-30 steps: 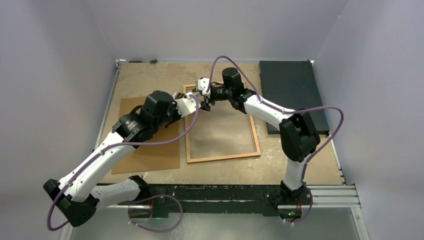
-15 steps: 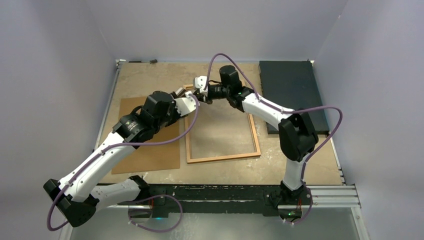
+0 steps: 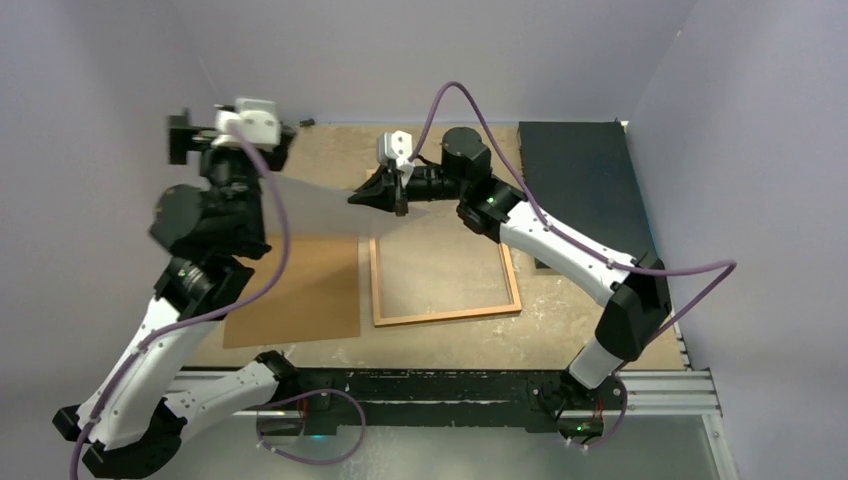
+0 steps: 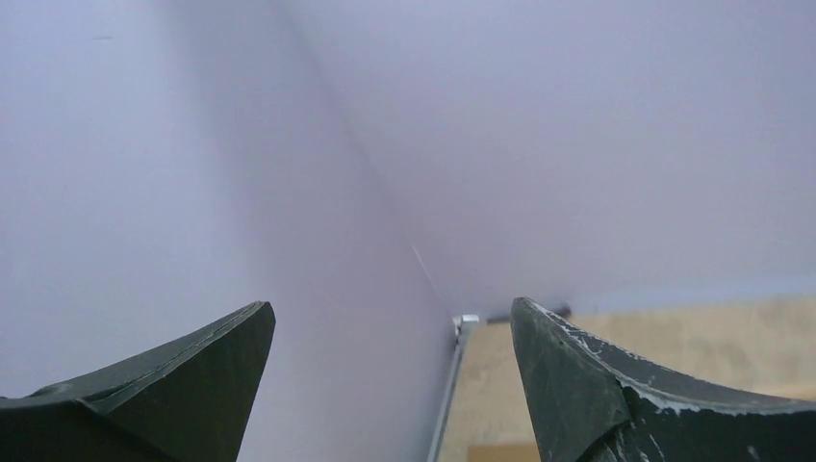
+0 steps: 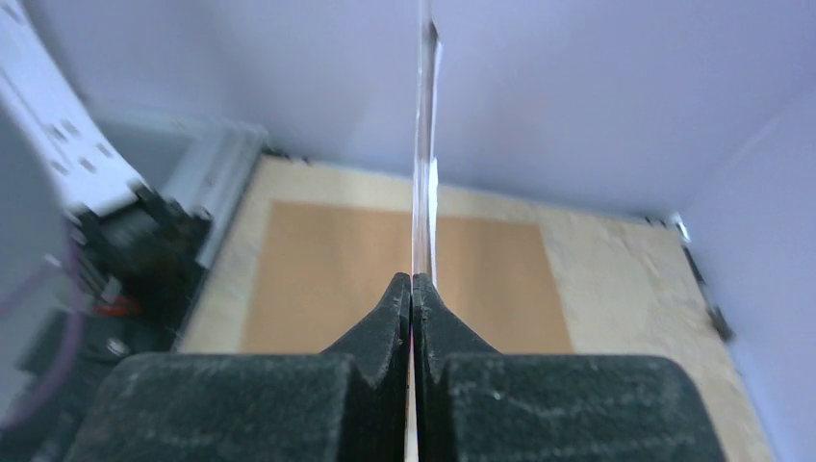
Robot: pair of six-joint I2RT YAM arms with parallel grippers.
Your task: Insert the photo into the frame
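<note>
My right gripper (image 3: pixel 357 198) (image 5: pixel 412 279) is shut on the edge of a thin pale sheet (image 3: pixel 315 205), which I take for the photo; its printed side does not show. In the right wrist view the photo (image 5: pixel 423 144) runs straight up from the jaws, seen edge-on. It hangs in the air to the upper left of the frame (image 3: pixel 445 316), which lies flat mid-table with orange-brown edges. My left gripper (image 3: pixel 180 138) (image 4: pixel 390 310) is raised high at the far left, open and holding nothing, facing the wall.
A plain brown board (image 3: pixel 300 295) (image 5: pixel 327 269) lies flat to the left of the frame, partly under the held sheet. A black slab (image 3: pixel 580 180) lies at the back right. Purple walls close in the table on three sides.
The left gripper opened, let go of the sheet and swung up and away to the far left. The right gripper shut on the sheet and lifted it higher, leftwards.
</note>
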